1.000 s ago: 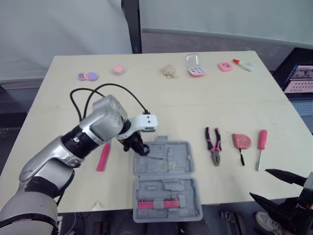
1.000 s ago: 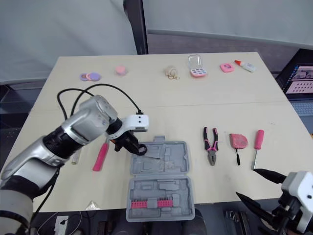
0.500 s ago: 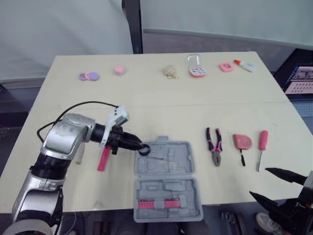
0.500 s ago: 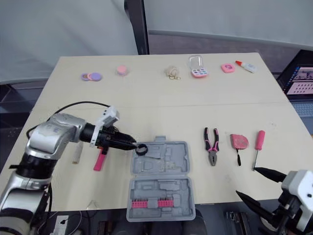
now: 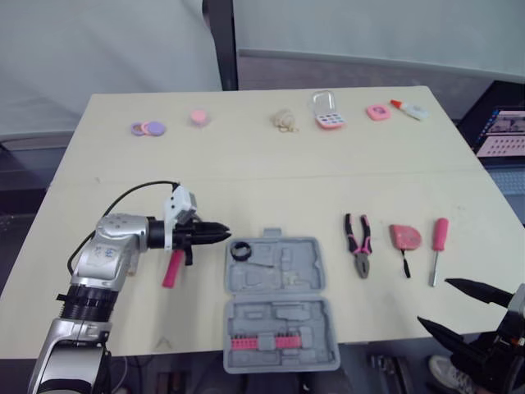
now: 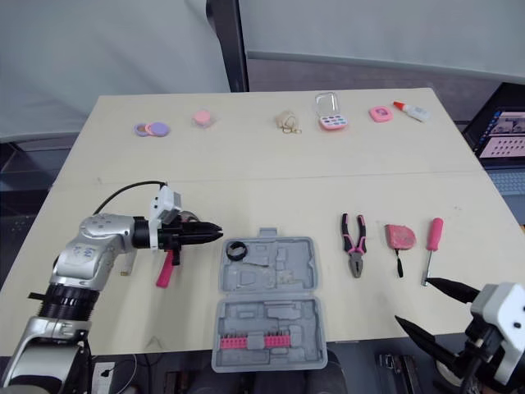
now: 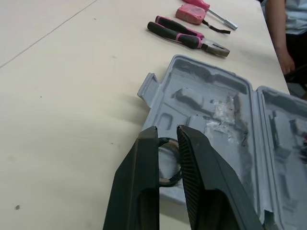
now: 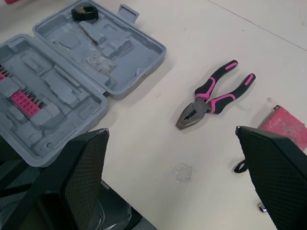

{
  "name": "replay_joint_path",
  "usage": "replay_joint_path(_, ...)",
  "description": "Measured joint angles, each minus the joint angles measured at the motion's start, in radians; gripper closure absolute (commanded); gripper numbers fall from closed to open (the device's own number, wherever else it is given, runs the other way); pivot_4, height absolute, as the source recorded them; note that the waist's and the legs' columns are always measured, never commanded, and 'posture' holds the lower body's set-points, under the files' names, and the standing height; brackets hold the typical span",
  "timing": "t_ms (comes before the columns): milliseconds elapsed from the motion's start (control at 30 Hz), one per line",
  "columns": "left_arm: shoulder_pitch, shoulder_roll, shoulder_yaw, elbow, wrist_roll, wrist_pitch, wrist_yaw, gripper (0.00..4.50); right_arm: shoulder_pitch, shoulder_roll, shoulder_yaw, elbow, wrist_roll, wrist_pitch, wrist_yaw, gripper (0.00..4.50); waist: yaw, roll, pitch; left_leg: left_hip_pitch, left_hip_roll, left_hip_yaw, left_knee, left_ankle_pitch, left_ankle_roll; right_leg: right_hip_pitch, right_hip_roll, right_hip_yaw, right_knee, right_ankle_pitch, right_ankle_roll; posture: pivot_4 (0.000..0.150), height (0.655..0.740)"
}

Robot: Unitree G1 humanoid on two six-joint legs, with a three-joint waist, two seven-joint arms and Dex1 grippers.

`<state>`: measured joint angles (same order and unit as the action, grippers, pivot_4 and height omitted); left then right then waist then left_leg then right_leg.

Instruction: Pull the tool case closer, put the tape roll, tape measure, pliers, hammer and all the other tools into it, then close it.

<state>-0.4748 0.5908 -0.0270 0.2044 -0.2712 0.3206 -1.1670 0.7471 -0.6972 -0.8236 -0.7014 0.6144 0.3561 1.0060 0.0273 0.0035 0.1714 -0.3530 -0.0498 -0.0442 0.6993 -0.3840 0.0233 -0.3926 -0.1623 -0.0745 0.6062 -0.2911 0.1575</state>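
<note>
The left gripper (image 5: pixel 221 235) has backed off to the left of the case (image 5: pixel 279 279), and the roll (image 5: pixel 240 250) stays behind! A second ago that black ring was pinched in the jaws over the case's far-left corner; now it sits in that corner pocket by itself. The left jaws stand only a narrow gap apart and grip nothing. In the left wrist view you can see the roll through that slit, clear of both fingers.

So that's the first tool in, by my reading. The case already lies open at the near-middle of the bench (image 5: pixel 271 176), which leaves the rest to load and the lid to close.

The right gripper (image 5: pixel 435 304) hangs off the near-right corner, jaws spread wide and empty.

On to headings. The roll is a ring, so it has no long axis; it lies flat with its hole facing up. The opened case runs near to far, with the bit-rack half nearest and the latch tabs on the far edge. The pliers (image 5: pixel 358 244), right of the case, also run near to far: nose near, handles far. Right again is the tape measure (image 5: pixel 404 237), its strap trailing near. The screwdriver (image 5: pixel 438 246) has its handle far and its shaft near. Left of the case, just beside the left gripper, a pink handle (image 5: pixel 171 269) lies roughly near to far. Its far end is hidden under the gripper, so I can't tell what it is.
</note>
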Motion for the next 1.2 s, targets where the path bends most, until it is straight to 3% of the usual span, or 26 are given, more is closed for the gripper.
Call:
replay_joint_path(167, -0.006, -0.043, -0.034, 0.091, 0.007, -0.092, -0.030, 3.77, -0.025, 0.000, 0.023, 0.002, -0.002, 0.000, -0.004, 0.00, 0.000, 0.000, 0.000, 0.000, 0.000, 0.000, 0.000, 0.000, 0.000, 0.000, 0.000, -0.001, 0.001, 0.000, 0.000, 0.150, 0.7400)
replay_joint_path(267, -0.030, -0.050, -0.039, 0.122, 0.007, -0.123, -0.044, 2.93, -0.030, 0.000, 0.030, 0.008, -0.009, 0.000, -0.004, 0.00, -0.001, 0.000, 0.000, 0.000, 0.000, 0.000, 0.000, 0.000, 0.000, 0.000, 0.000, -0.001, 0.000, 0.000, 0.000, 0.150, 0.7400)
replay_joint_path(333, -0.036, -0.063, -0.039, 0.123, 0.010, -0.140, -0.032, 2.02, -0.034, 0.000, 0.030, 0.013, -0.011, 0.000, -0.004, 0.00, 0.000, 0.000, 0.000, 0.000, 0.000, 0.000, 0.000, 0.000, 0.000, 0.000, 0.000, -0.001, 0.001, 0.000, 0.000, 0.150, 0.7400)
replay_joint_path(967, -0.046, -0.069, -0.081, 0.162, 0.047, -0.159, -0.018, 2.02, -0.040, 0.000, 0.030, 0.023, -0.017, 0.000, -0.006, 0.00, 0.000, 0.000, 0.000, 0.000, 0.000, 0.000, 0.000, 0.000, 0.000, 0.000, 0.000, -0.001, 0.000, 0.000, 0.000, 0.150, 0.7400)
replay_joint_path(1067, -0.050, -0.070, -0.091, 0.162, 0.047, -0.158, -0.023, 2.85, -0.039, 0.000, 0.030, 0.023, -0.019, 0.000, -0.007, 0.00, -0.001, 0.000, 0.000, 0.000, 0.000, 0.000, 0.000, 0.000, 0.000, 0.000, 0.000, -0.001, 0.000, 0.000, 0.000, 0.150, 0.7400)
replay_joint_path(1100, -0.050, -0.070, -0.093, 0.162, 0.047, -0.158, -0.023, 3.31, -0.036, 0.001, 0.030, 0.023, -0.019, 0.000, -0.007, 0.00, -0.001, 0.000, 0.000, 0.000, 0.000, 0.000, 0.000, 0.000, 0.000, 0.000, 0.000, -0.001, 0.000, 0.000, 0.000, 0.150, 0.7400)
replay_joint_path(1200, -0.050, -0.070, -0.100, 0.162, 0.047, -0.158, -0.022, 3.31, -0.029, 0.003, 0.030, 0.023, -0.019, 0.000, -0.007, 0.00, -0.001, 0.000, 0.000, 0.000, 0.000, 0.000, 0.000, 0.000, 0.000, 0.000, 0.000, -0.001, 0.000, 0.000, 0.000, 0.150, 0.7400)
